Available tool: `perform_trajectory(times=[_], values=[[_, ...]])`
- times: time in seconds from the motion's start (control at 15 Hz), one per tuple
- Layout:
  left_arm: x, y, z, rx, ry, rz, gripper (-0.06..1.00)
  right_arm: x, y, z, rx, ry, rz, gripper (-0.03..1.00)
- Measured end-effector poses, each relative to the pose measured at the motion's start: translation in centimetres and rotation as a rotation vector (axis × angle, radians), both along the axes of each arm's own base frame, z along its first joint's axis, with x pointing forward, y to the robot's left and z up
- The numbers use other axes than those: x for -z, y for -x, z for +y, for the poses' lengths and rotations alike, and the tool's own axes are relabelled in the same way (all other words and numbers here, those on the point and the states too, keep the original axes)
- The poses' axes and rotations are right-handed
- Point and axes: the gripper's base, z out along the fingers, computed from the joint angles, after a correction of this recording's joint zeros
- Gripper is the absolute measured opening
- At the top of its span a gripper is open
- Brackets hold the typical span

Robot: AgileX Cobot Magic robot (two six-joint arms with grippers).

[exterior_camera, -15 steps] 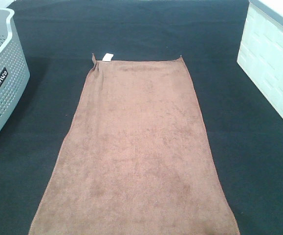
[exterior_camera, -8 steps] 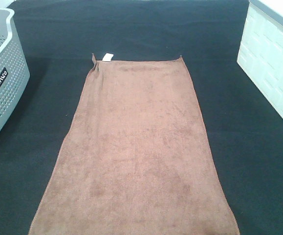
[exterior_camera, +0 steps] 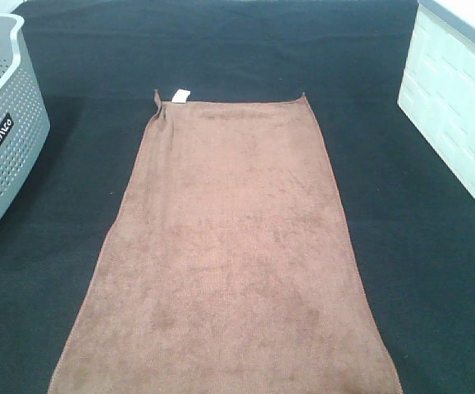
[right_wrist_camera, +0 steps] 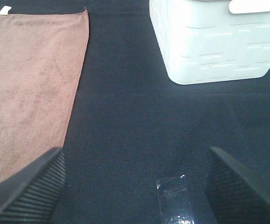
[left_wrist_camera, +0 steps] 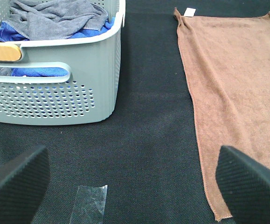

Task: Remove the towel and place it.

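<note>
High camera looks steeply down on the desk (exterior_camera: 221, 49), towel (exterior_camera: 229, 246) centred. Left wrist camera sits low by the grey basket (left_wrist_camera: 55, 93), facing forward past the towel's left edge; right wrist camera, equally low, faces the white bin (right_wrist_camera: 214, 42) and the right edge. All three share the towel.

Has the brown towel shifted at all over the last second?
No. The towel lies flat as before, its white tag nearer to the grey basket than the white bin.
</note>
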Motion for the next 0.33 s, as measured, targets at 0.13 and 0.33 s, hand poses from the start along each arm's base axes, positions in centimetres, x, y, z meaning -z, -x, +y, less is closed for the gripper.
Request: perform_trajectory(times=[0.13, 0.33], values=[[0.0, 0.0, 0.0, 0.0, 0.0, 0.0, 0.91, 0.0, 0.0, 0.0, 0.0, 0.0, 0.0, 0.77], [0.0, 0.0, 0.0, 0.0, 0.0, 0.0, 0.91, 0.0, 0.0, 0.0, 0.0, 0.0, 0.0, 0.76]])
